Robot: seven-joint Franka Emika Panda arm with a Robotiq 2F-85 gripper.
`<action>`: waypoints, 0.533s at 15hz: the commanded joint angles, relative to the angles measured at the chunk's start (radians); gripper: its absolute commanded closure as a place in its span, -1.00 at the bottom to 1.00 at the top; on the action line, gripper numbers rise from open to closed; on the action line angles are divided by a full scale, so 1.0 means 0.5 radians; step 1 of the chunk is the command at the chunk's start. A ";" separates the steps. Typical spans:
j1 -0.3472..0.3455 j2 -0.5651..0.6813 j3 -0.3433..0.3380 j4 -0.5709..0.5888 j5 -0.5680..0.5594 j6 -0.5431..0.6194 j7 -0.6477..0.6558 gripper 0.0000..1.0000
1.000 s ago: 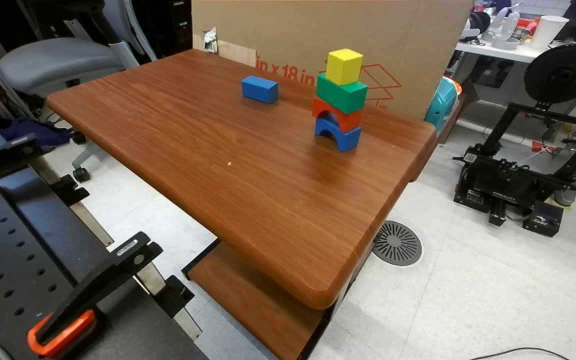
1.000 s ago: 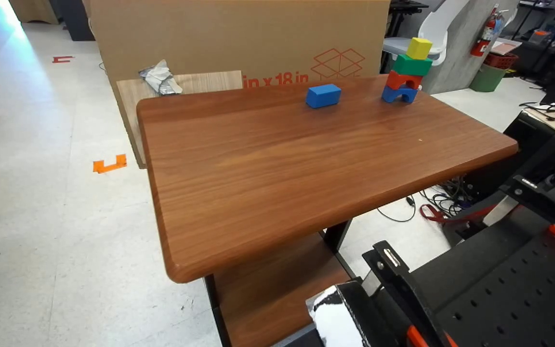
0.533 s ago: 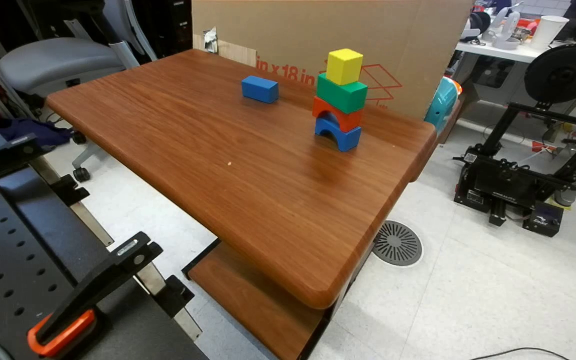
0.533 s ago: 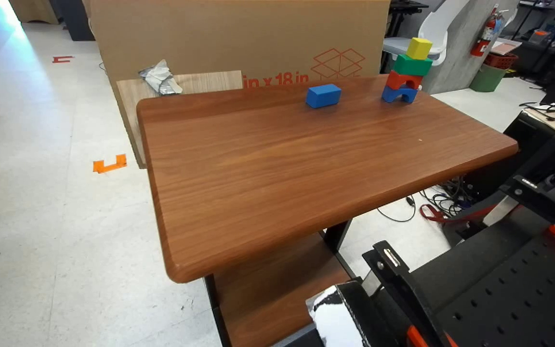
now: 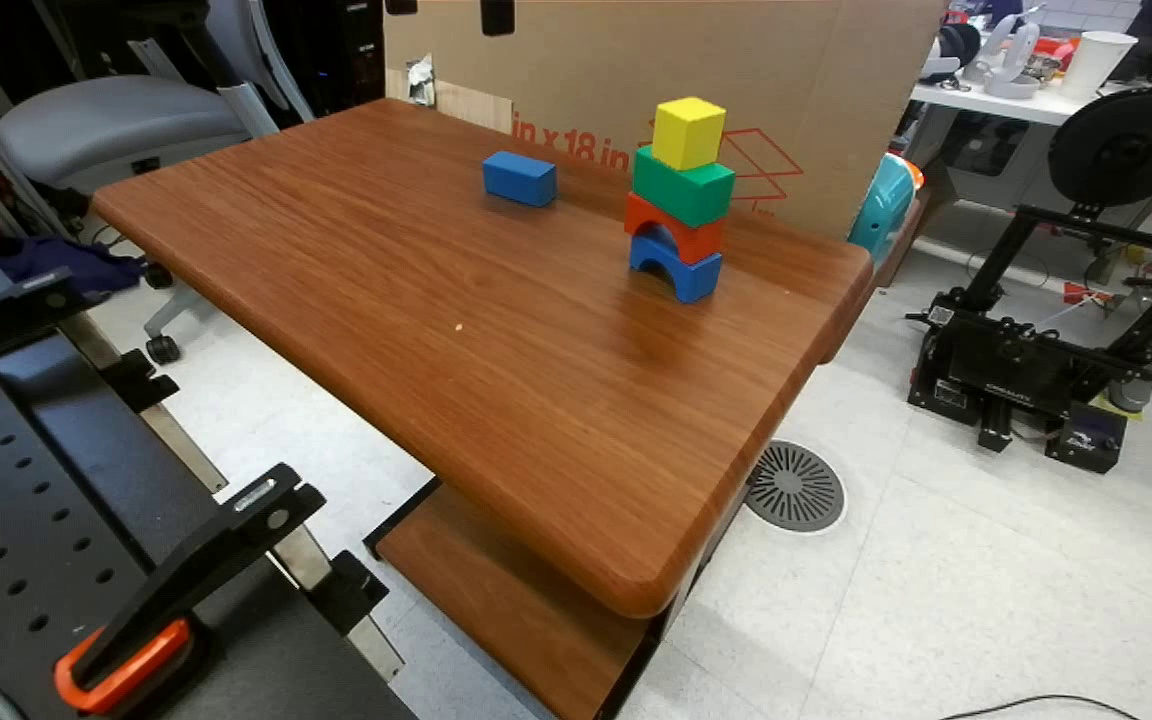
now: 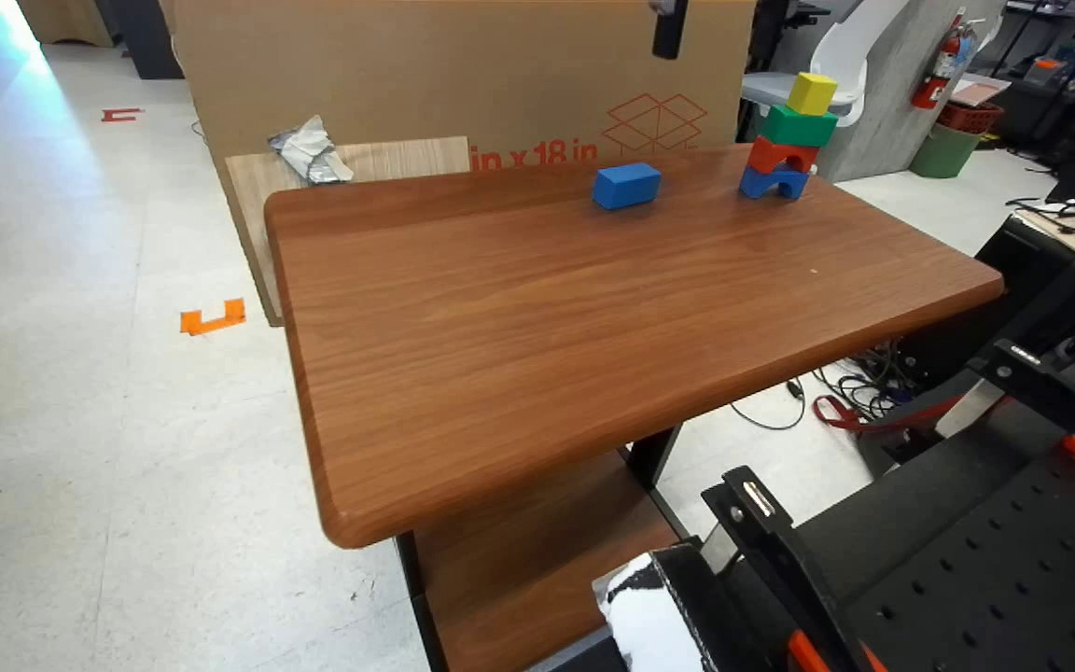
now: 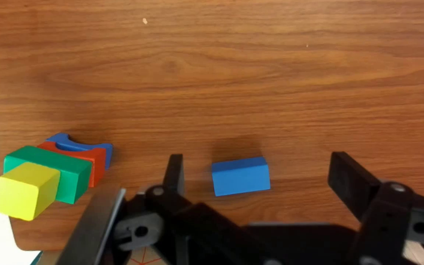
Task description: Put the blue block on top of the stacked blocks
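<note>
On the wooden tabletop (image 5: 386,270), near the edge beside the printed cardboard (image 5: 556,60), the blue block (image 5: 520,181) lies flat, apart from the stacked blocks (image 5: 681,205). That tower stands upright: yellow cube (image 5: 689,134) on top, then green block (image 5: 682,188), red arch (image 5: 683,232) and blue arch (image 5: 682,274) at the base. At the top of both exterior views, black fingertips (image 5: 498,16) hang well above the tabletop. By the wrist view the gripper (image 7: 259,169) is spread wide, the blue block showing between its fingers (image 7: 175,172) and clear of both

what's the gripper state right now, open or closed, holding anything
Gripper: open, holding nothing; the blue block rests on the table.
</note>
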 commanded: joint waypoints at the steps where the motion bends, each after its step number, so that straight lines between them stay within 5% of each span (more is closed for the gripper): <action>1: -0.007 0.180 -0.012 0.154 -0.029 0.022 -0.031 -1.00; 8: 0.004 0.434 -0.050 0.354 -0.135 0.026 -0.048 -1.00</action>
